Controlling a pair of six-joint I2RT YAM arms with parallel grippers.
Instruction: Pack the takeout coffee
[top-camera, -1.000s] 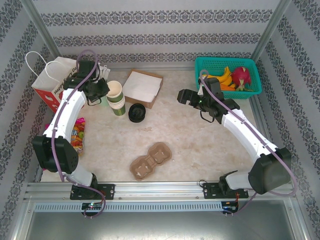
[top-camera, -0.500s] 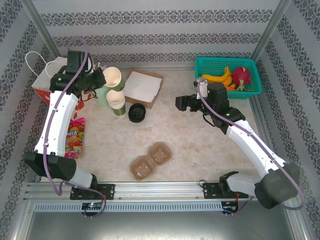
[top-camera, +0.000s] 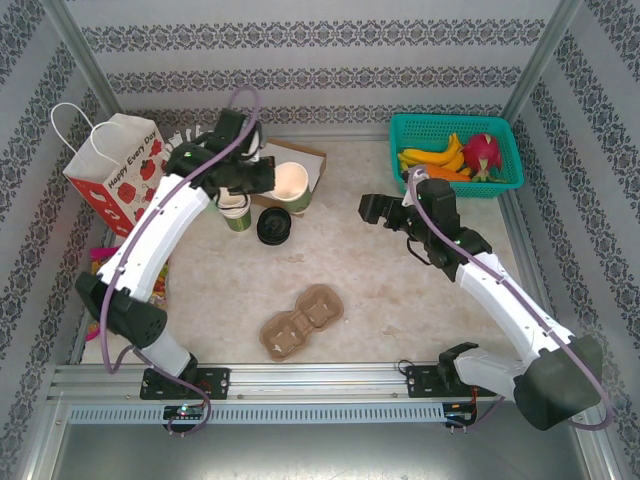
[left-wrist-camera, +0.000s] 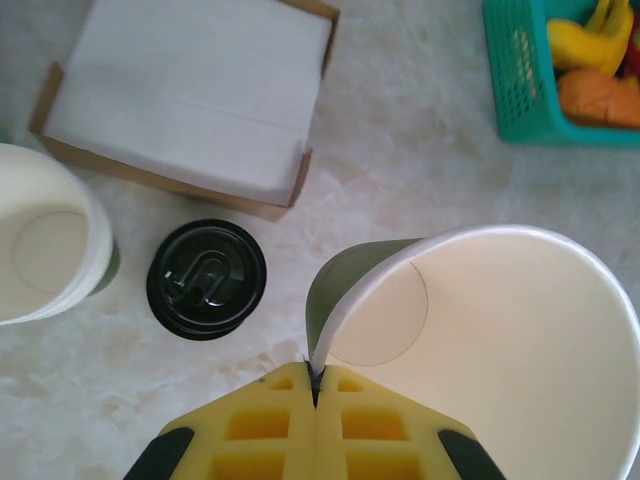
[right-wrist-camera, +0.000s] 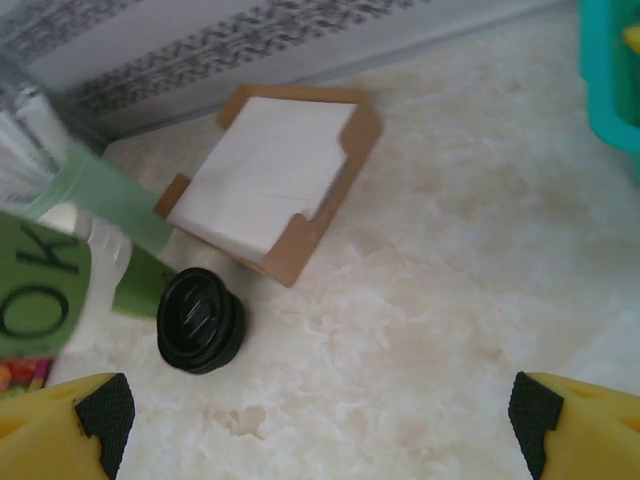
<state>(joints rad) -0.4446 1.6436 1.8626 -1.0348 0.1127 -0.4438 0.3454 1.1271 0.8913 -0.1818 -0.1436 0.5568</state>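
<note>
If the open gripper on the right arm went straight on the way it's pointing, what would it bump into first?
Probably the marbled tabletop: the right gripper seems aimed slightly downward. The round black plastic lids lie further along to one side, though depth is unclear.

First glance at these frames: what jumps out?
The left gripper pinches the rim of an empty, lidless paper cup, held beside the napkin box at the back. The right gripper hangs open at centre right. A stack of black lids and a pulp cup carrier sit untouched mid-table.
</note>
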